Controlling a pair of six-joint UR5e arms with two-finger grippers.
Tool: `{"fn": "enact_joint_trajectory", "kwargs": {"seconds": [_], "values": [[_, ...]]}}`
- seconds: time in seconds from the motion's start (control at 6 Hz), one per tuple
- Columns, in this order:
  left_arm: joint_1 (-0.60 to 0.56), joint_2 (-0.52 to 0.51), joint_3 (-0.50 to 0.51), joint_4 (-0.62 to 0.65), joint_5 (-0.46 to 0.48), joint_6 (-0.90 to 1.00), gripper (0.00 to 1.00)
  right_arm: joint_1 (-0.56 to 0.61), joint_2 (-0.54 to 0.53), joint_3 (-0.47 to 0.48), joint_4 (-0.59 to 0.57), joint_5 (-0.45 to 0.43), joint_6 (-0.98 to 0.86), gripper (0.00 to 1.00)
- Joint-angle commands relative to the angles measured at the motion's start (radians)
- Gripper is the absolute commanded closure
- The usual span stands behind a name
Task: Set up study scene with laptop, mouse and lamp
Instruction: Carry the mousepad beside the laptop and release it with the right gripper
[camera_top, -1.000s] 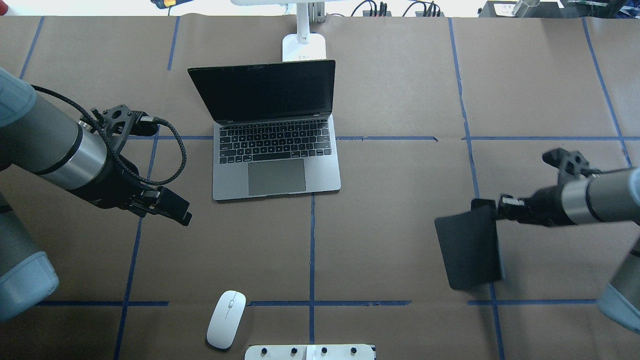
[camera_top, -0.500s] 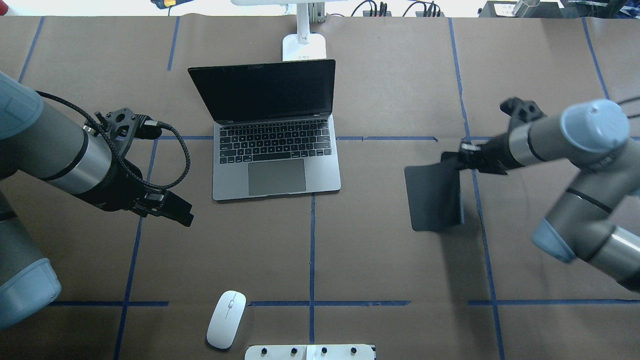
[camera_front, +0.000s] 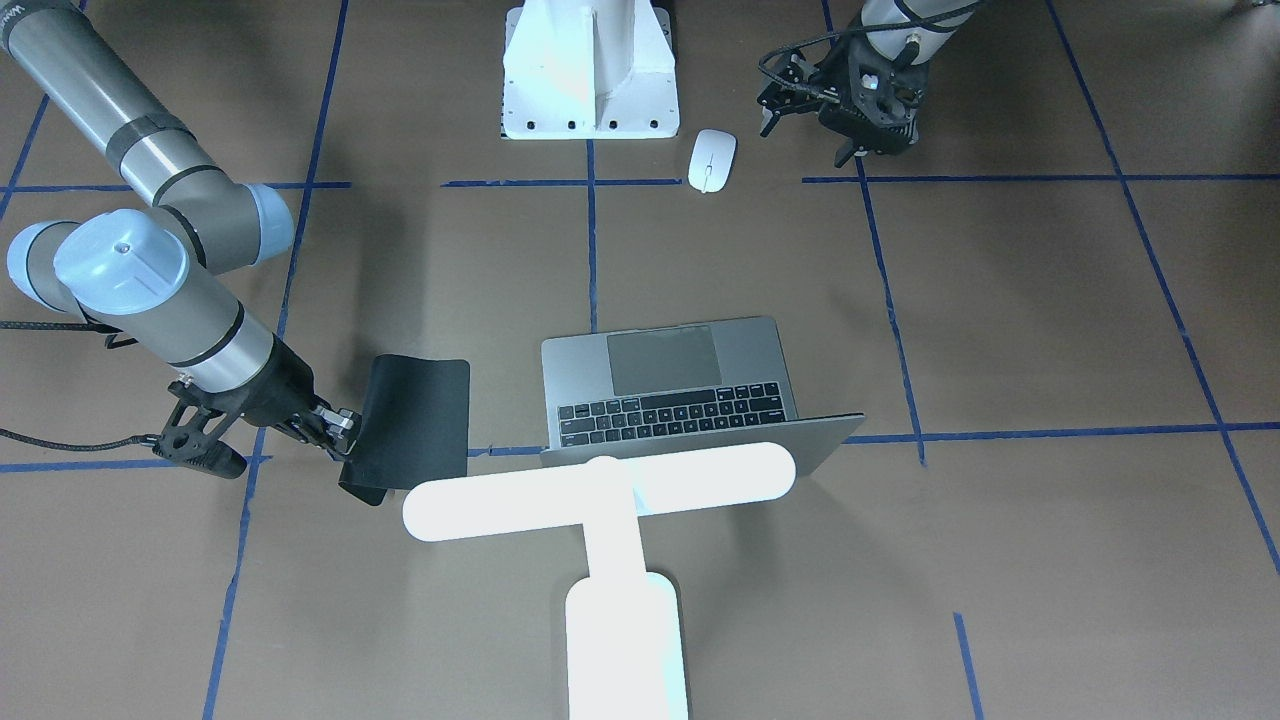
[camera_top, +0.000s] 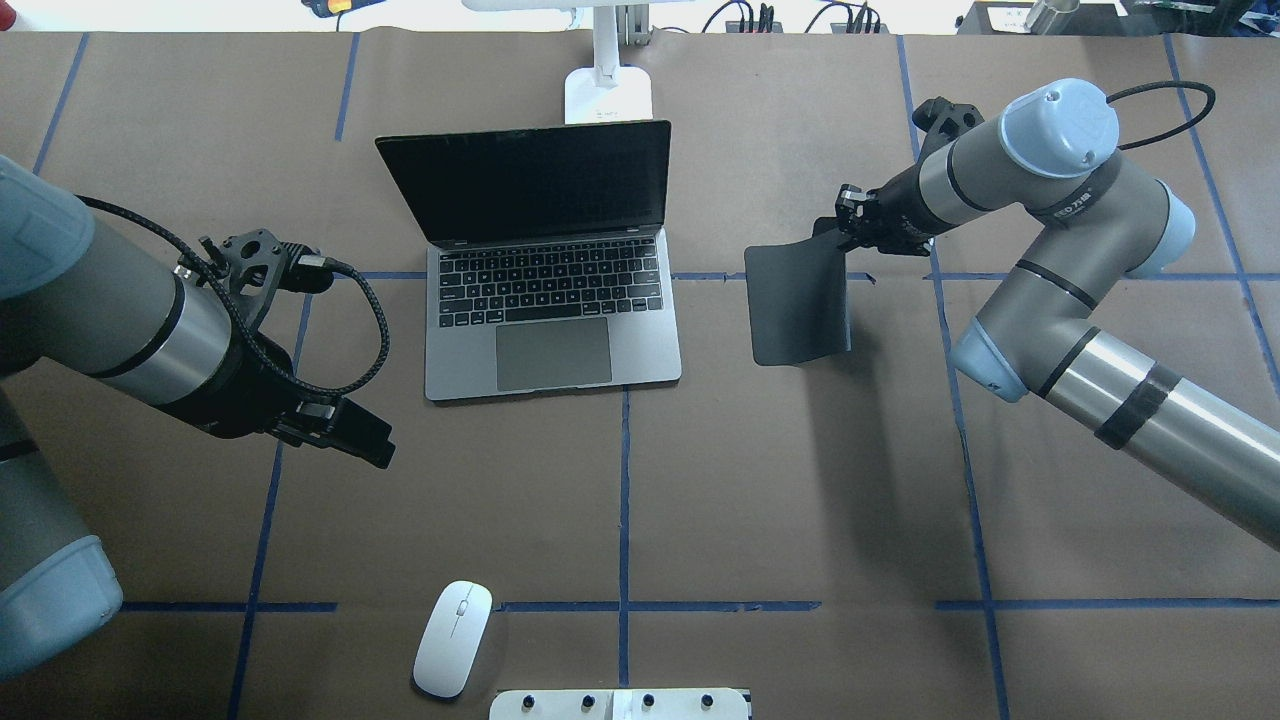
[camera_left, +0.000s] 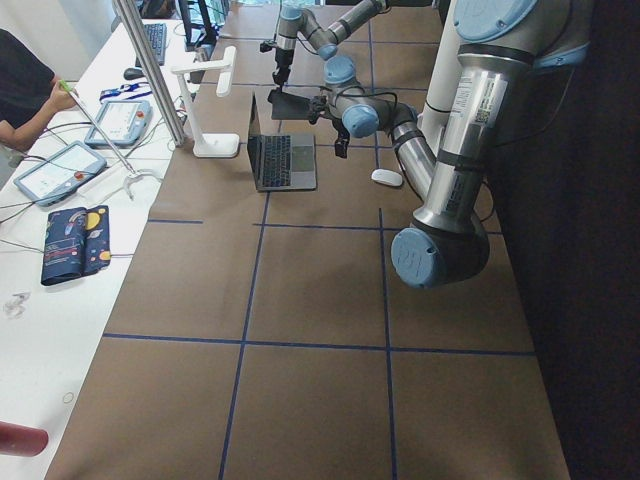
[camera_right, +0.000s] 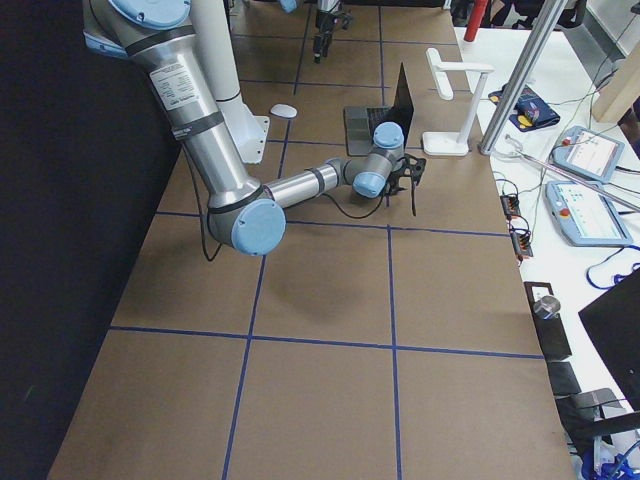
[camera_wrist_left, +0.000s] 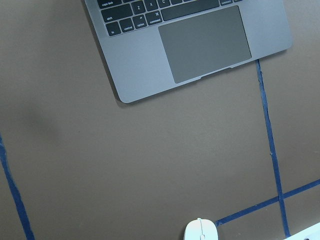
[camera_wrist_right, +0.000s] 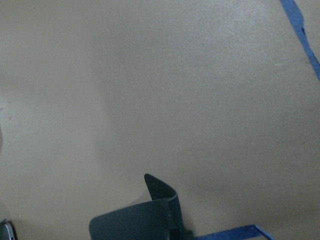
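The silver-grey laptop (camera_top: 553, 340) stands open at the table's far middle, also in the front view (camera_front: 680, 385) and the left wrist view (camera_wrist_left: 200, 45). The white mouse (camera_top: 453, 638) lies at the near edge, left of centre, and shows in the left wrist view (camera_wrist_left: 201, 231). The glowing T-shaped lamp (camera_front: 600, 490) stands behind the laptop; its base (camera_top: 608, 95) shows from overhead. My right gripper (camera_top: 850, 222) is shut on the edge of a black mat (camera_top: 797, 305), held low just right of the laptop. My left gripper (camera_top: 365, 442) is empty, apparently open, hovering left of the laptop.
The white bolted pedestal (camera_front: 588, 70) sits at the near edge beside the mouse. Blue tape lines (camera_top: 624, 500) cross the brown table cover. A side table with tablets and cables (camera_left: 80, 150) lies beyond the far edge.
My right arm has swung the black mat from the near right up and leftward to just right of the laptop. My left arm has barely moved.
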Motion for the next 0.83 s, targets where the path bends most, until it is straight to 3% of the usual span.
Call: {"fn": "enact_joint_trajectory", "kwargs": {"seconds": [0.0, 0.17, 0.33, 0.67], "values": [[0.029, -0.003, -0.001, 0.000, 0.002, 0.002, 0.00, -0.003, 0.021, -0.017, -0.003, -0.001, -0.055, 0.81], [0.055, -0.001, 0.001, 0.000, 0.016, 0.003, 0.00, -0.006, 0.027, -0.015, -0.004, -0.001, -0.054, 0.01], [0.128, -0.003, 0.001, 0.000, 0.107, 0.002, 0.00, -0.003, 0.027, -0.009, -0.006, 0.014, -0.054, 0.00], [0.202, -0.006, 0.002, 0.002, 0.138, -0.002, 0.00, 0.121, 0.004, 0.007, -0.004, 0.206, -0.057, 0.00]]}}
